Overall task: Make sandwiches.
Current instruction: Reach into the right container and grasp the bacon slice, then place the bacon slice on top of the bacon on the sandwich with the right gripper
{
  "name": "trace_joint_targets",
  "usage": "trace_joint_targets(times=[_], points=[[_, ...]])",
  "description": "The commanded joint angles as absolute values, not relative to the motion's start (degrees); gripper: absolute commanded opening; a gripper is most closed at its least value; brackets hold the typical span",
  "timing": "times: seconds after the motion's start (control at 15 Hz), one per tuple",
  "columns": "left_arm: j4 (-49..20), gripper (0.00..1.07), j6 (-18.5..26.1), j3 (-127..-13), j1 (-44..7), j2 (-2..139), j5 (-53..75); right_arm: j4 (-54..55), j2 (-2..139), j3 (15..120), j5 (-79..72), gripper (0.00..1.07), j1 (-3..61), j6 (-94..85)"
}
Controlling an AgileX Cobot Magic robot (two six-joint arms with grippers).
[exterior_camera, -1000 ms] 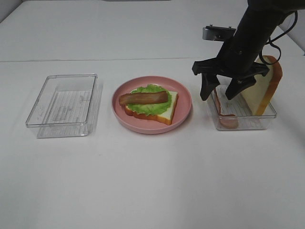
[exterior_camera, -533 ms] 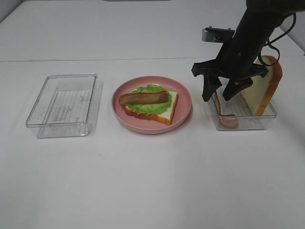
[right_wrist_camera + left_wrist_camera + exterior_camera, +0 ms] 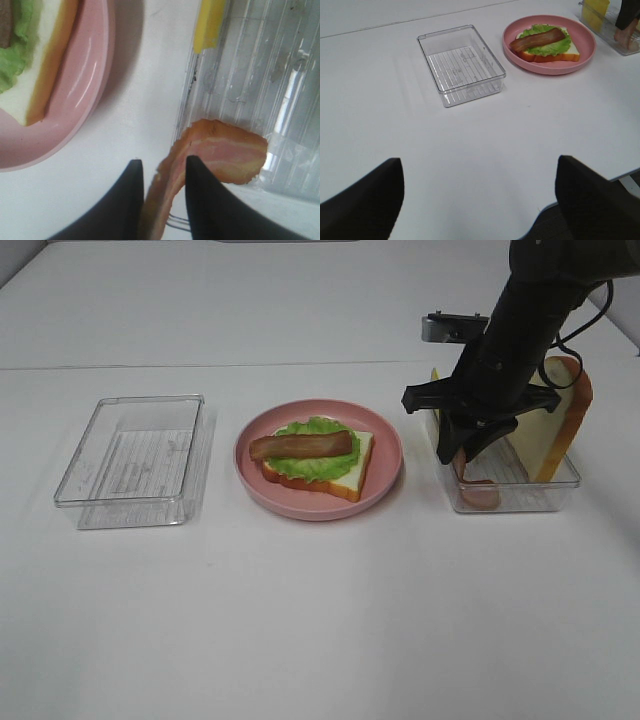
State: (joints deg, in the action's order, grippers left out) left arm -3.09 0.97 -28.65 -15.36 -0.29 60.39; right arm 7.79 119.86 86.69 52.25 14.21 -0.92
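The partly built sandwich sits on a pink plate [image 3: 385, 455]: a bread slice [image 3: 352, 476], green lettuce [image 3: 312, 466] and a brown bacon strip [image 3: 300, 446]. My right gripper [image 3: 462, 453] reaches into the clear container [image 3: 512, 500] to the right of the plate. In the right wrist view my right gripper [image 3: 162, 200] is closing on the edge of the pink ham slice [image 3: 225, 152]. A second bread slice [image 3: 562, 425] leans upright in that container, with yellow cheese [image 3: 210, 22] at its far corner. My left gripper [image 3: 477, 210] is open, above bare table.
An empty clear container [image 3: 135, 460] stands left of the plate, also in the left wrist view [image 3: 462, 65]. The plate [image 3: 550, 67] and cheese [image 3: 596, 10] show there too. The table's near edge lies close under the left gripper.
My right gripper has lowered into the right container and its fingers have partly closed around the ham slice. The plate and its stack have not moved.
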Motion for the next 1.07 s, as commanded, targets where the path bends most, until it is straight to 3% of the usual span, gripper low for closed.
trace_joint_targets(times=[0.07, 0.73, 0.93, 1.07], points=[[-3.15, 0.79, 0.97, -28.53, -15.58, -0.8, 59.82, 7.39, 119.98, 86.97, 53.23, 0.01, 14.21, -0.97], [-3.15, 0.79, 0.97, -28.53, -15.58, -0.8, 59.82, 9.57, 107.89, 86.97, 56.26, 0.0, 14.21, -0.97], [-3.15, 0.79, 0.97, -28.53, -15.58, -0.8, 59.82, 17.25, 102.85, 86.97, 55.06, 0.0, 14.21, -4.24], [-3.15, 0.79, 0.97, -28.53, -15.58, -0.8, 59.82, 28.93, 102.96, 86.92, 54.26, 0.0, 14.21, -10.6]])
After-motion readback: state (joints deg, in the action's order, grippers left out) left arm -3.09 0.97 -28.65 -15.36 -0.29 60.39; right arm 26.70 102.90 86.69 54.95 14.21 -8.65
